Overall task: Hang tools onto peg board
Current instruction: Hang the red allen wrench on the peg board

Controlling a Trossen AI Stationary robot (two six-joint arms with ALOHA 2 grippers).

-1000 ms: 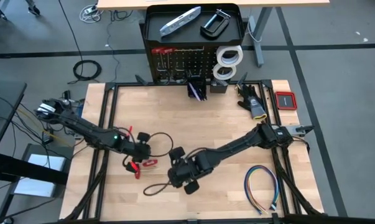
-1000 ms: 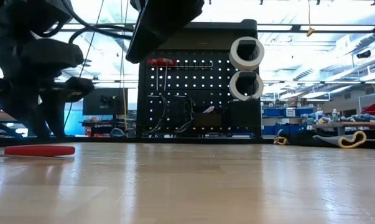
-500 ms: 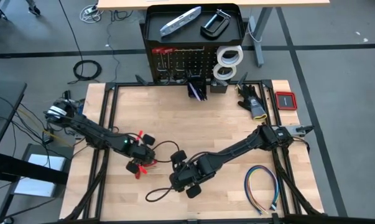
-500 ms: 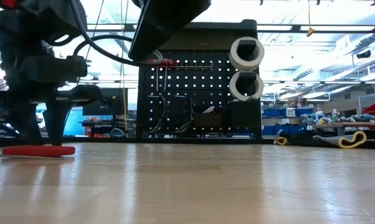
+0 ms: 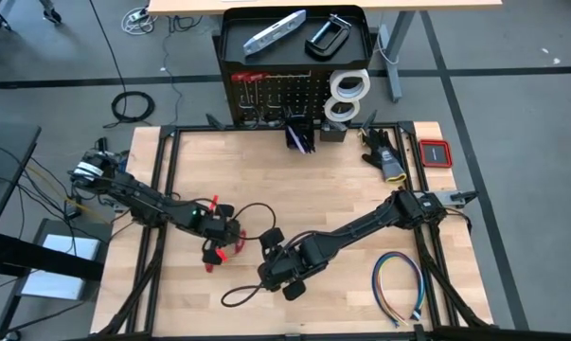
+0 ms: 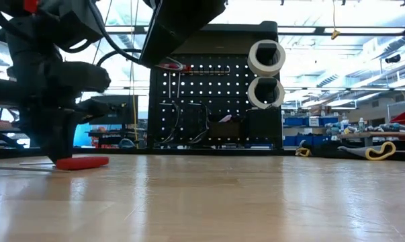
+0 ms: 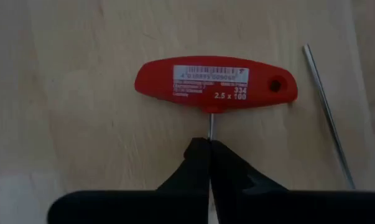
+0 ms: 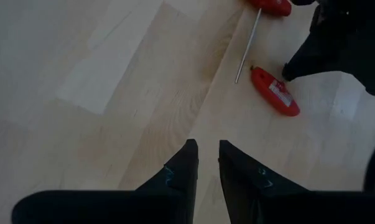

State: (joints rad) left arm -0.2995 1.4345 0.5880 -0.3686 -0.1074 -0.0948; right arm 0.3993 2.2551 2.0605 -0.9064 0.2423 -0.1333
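A red T-handled hex key (image 7: 215, 84) lies on the wooden table left of centre, and my left gripper (image 7: 209, 149) is shut on it. The thin shaft (image 7: 327, 112) of a second red-handled key lies beside it. My right gripper (image 8: 206, 158) hovers above the table near the centre (image 5: 271, 270), with a narrow gap between its fingers and nothing in that gap. The black cable loop (image 5: 236, 296) curves around that gripper; whether it touches the gripper I cannot tell. The peg board (image 5: 276, 95) stands at the far edge, with white tape rolls (image 5: 347, 85) hanging on it. My left gripper pinches the key's thin metal shaft (image 7: 211, 127) between its two fingertips, just below the red handle. The fingers come steeply from above and lie across the shaft. The red handle (image 6: 81, 162) rests on the table.
A silver bar tool (image 5: 276, 30) and a black C-clamp (image 5: 328, 36) lie on the board's top tray. A multicoloured wire loop (image 5: 399, 284) lies near right, and a small red case (image 5: 435, 152) and a black-and-yellow item (image 5: 387, 161) lie far right. Black frame rails border the table.
My left gripper has come down onto the red key, rolled a little, and shut on its shaft. The red handle has slid a short way along the table and stays flat on it.
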